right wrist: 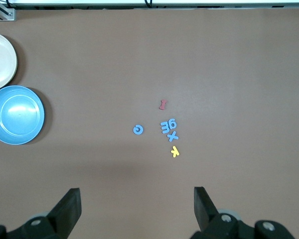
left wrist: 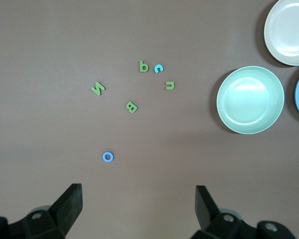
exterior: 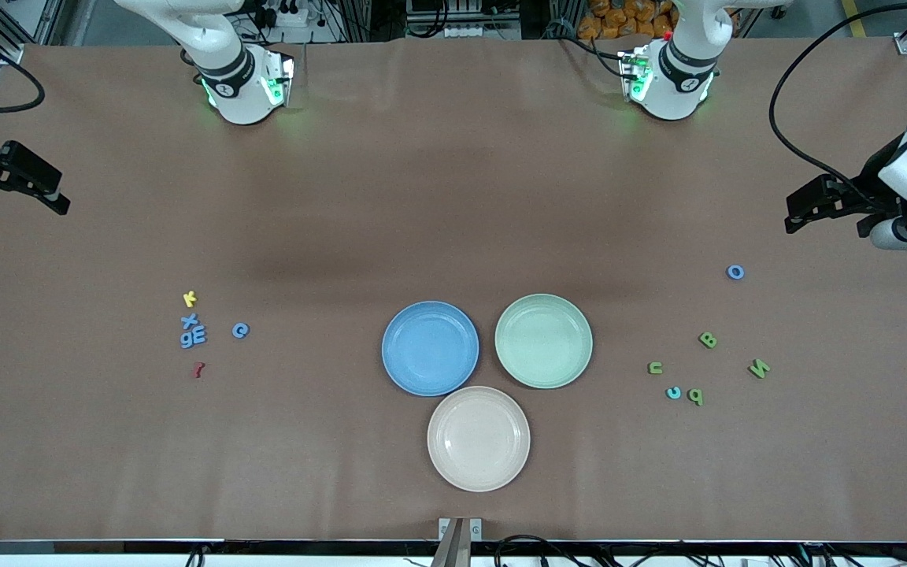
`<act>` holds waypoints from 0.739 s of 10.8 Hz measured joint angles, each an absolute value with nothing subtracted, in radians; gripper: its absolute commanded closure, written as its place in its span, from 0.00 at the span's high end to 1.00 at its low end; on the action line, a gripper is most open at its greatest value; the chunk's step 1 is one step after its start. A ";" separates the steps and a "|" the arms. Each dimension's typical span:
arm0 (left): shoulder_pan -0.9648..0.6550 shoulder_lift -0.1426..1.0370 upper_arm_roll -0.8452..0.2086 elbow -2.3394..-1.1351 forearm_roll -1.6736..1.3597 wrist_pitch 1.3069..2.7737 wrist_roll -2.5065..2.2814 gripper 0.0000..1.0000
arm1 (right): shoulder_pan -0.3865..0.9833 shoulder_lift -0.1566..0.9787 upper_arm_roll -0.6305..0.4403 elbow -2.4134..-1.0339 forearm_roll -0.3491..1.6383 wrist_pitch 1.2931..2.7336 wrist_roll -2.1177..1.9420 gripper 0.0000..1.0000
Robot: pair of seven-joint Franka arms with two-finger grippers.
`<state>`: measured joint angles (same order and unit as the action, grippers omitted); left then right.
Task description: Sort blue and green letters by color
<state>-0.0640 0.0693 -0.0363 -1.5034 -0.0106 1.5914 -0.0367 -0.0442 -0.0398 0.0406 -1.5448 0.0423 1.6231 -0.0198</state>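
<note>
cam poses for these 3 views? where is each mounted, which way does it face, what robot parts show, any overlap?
Front: high, facing both bases; whole table, left tool and right tool at its ends, both open.
Left wrist: looks down past its open tool at the green letters and green plate.
Right wrist: looks down past its open tool at the blue letters.
Shared: both wrists see the blue plate.

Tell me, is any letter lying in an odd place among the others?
Yes. A light blue c lies among the green letters, touching the green p at the left arm's end. A blue o lies alone, farther from the front camera than the green B.
</note>
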 measured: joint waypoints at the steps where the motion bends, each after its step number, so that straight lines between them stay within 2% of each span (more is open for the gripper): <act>1: -0.064 0.069 -0.036 -1.503 -0.011 1.591 -0.037 1.00 | -0.044 -0.040 0.041 -1.545 0.042 1.623 -0.022 1.00; 8: -0.064 0.074 -0.036 -1.504 -0.011 1.593 -0.039 1.00 | -0.043 -0.035 0.042 -1.545 0.012 1.576 -0.024 1.00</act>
<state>-0.0636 0.0742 -0.0359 -1.5044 -0.0106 1.5928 -0.0386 -0.0431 -0.0355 0.0417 -1.5452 0.0119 1.5759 -0.0244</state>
